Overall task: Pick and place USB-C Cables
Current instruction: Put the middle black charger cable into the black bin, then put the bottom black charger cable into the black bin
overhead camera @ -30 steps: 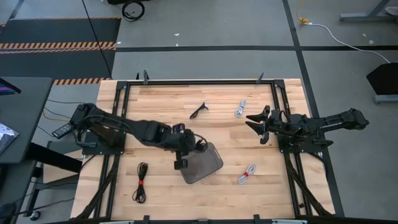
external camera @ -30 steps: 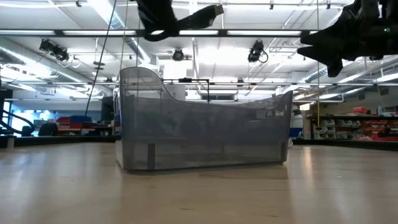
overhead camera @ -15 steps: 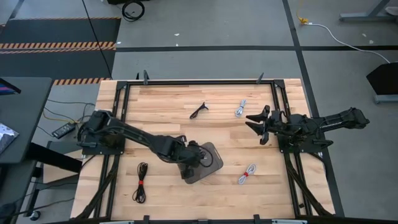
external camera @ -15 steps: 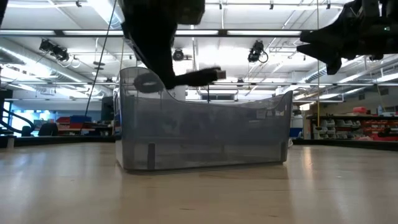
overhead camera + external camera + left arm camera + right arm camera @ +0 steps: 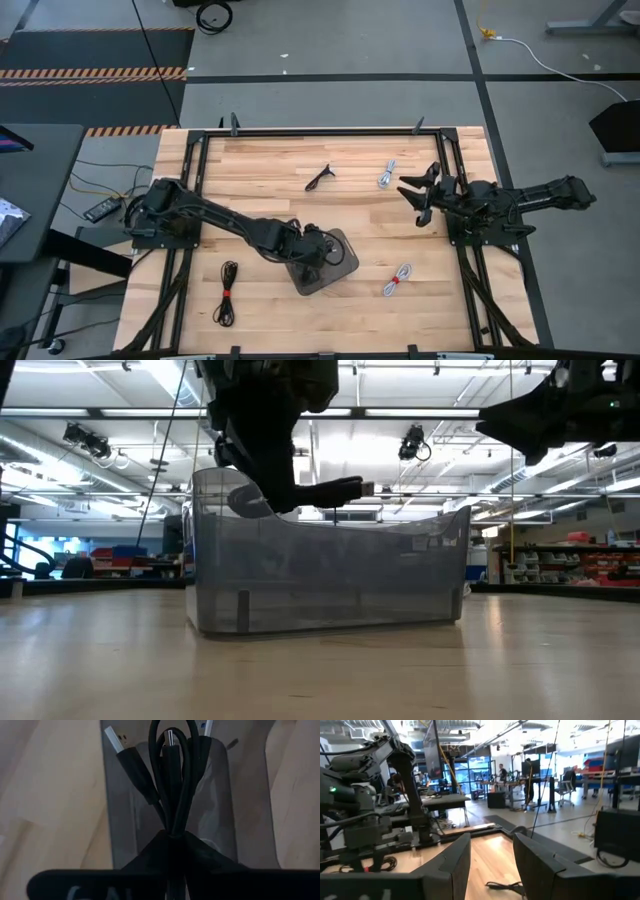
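Left claw (image 5: pixel 312 249), lowered within the last second to the grey tray (image 5: pixel 340 268) at lower centre, grips a black cable (image 5: pixel 170 775) over it, release seemingly next; right claw (image 5: pixel 418 195) waits open.

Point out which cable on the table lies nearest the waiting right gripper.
The white cable near the table's far edge, just left of the right gripper. The red-banded white one and both black ones lie farther off.
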Controlling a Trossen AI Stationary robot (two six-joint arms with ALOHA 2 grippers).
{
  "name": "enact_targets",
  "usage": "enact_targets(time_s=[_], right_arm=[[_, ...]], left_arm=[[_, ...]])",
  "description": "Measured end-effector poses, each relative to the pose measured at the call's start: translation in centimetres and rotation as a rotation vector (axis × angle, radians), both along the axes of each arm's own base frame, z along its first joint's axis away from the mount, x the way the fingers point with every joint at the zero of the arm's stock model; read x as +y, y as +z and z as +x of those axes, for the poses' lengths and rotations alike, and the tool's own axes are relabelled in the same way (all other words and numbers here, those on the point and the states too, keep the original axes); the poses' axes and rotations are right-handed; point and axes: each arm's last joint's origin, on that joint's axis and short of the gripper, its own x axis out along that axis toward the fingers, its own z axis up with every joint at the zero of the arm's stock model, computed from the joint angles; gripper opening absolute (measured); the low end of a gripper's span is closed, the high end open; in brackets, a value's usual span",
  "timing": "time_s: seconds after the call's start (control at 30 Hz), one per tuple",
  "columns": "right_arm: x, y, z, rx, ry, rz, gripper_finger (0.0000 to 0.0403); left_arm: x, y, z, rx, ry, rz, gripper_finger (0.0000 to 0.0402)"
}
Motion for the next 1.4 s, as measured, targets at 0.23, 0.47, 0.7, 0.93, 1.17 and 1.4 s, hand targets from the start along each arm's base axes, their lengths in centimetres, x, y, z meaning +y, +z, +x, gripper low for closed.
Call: enact_targets(time_s=[0.23, 0.47, 0.7, 0.93, 1.17, 1.4], right_arm=[[-0.1, 0.4, -0.1, -0.033, -0.009, -0.027, 0.0155], [-0.1, 0.6, -0.1, -0.049, -0.012, -0.039, 0.0155], [-0.1, 0.6, -0.1, -0.053, -0.011, -0.034, 0.0155], [-0.1, 1.1, -0.3, -0.09, -0.02, -0.062, 0.0155], [-0.3, 2.3, -0.8, -0.187, -0.078, -0.161, 0.0155], [-0.4, 3.4, -1.4, -0.267, -0.152, -0.291, 0.0155]], left_arm=[[-0.5, -1.7, 0.5, 0.035, -0.028, 0.01, 0.0075], [-0.1, -1.8, 0.6, 0.039, -0.03, 0.033, 0.0144], [0.5, -1.5, -0.1, 0.111, -0.019, 0.043, 0.0175], [-1.0, 2.9, -3.5, 0.27, 0.004, -0.016, 0.0176], [-2.4, 8.3, -6.2, 0.204, 0.206, 0.02, 0.0176], [-6.3, 6.0, -9.5, 0.284, 0.401, 0.017, 0.0176]])
